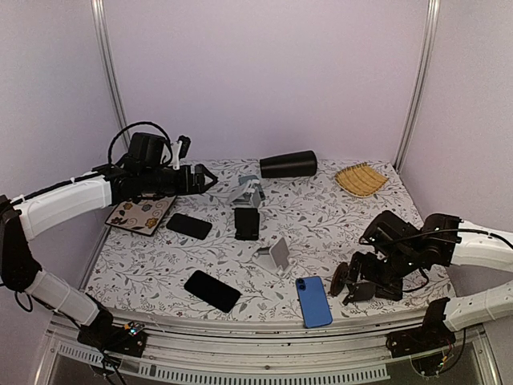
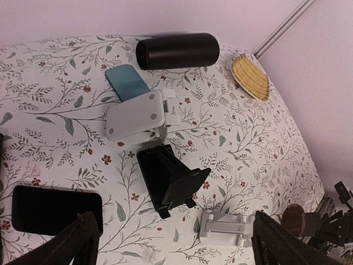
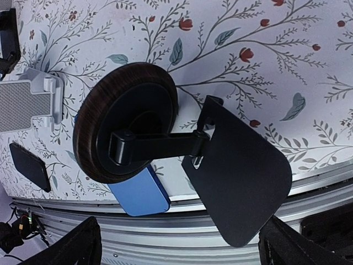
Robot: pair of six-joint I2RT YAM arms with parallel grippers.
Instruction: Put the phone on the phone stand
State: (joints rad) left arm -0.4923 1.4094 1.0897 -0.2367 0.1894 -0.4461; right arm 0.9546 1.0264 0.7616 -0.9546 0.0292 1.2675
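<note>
Several phones lie flat on the floral table: a blue phone point(image 1: 313, 301) at the front, two black phones point(image 1: 212, 290) point(image 1: 189, 226) on the left, and a teal phone point(image 2: 128, 81) behind a white stand point(image 2: 135, 116). A black stand point(image 1: 247, 223) and a grey stand point(image 1: 275, 254) sit mid-table. A stand with a round wooden base point(image 3: 127, 127) and black plate point(image 3: 237, 182) lies at the front right. My left gripper point(image 1: 204, 178) hovers open and empty above the table's left rear. My right gripper point(image 1: 353, 285) is open and empty over the wooden-base stand, with the blue phone point(image 3: 140, 193) just beyond it.
A black cylinder point(image 1: 288, 164) lies at the back centre. A woven basket tray point(image 1: 361, 178) is at the back right. A patterned tile point(image 1: 140, 215) lies at the left edge. The table's metal front rail point(image 3: 182, 232) runs just beyond the blue phone.
</note>
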